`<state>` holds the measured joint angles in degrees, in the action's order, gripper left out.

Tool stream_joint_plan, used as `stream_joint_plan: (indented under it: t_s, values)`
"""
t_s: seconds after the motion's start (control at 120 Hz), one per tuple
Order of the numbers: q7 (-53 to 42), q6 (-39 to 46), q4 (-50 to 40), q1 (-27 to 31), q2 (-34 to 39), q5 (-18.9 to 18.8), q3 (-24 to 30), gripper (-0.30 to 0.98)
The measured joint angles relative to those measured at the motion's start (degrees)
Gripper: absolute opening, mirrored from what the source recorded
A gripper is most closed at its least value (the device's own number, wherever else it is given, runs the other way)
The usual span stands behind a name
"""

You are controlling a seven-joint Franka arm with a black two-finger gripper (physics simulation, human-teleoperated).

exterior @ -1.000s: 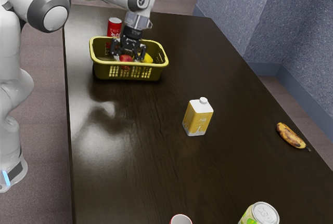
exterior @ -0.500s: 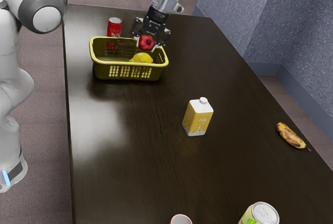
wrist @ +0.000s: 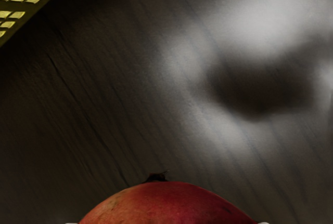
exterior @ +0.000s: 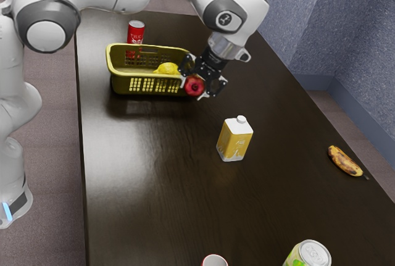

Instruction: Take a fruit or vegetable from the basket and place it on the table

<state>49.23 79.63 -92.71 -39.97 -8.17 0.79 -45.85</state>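
- Exterior view: my gripper has its fingers parted about as wide as the pomegranate, pressed on it from two sides.
- I hold the pomegranate up above the table, just beside the end of the yellow basket toward the exterior view's right.
- A lemon lies inside the basket; a red can stands beyond it.
- On the exterior view's right, a banana lies well apart from the yellow-and-white carton.
- Wrist view: the pomegranate's dark crown points out from my grip, over bare wood grain.
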Motion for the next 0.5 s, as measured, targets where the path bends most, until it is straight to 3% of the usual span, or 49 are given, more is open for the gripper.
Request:
stream_joint_plan:
  t_s: [0.15,0.283,0.383,0.5]
  values:
    - [-0.45,1.52,-0.04,0.15,-0.35,-0.16,0.14,0.6]
    - [-1.6,2.24,2.87,1.79,-0.41,0.01,0.11,0.65]
    - [-9.09,5.87,9.56,6.1,-3.06,-0.75,1.86,0.67]
    - [-16.29,9.96,11.29,1.37,-3.44,-4.78,3.48,0.68]
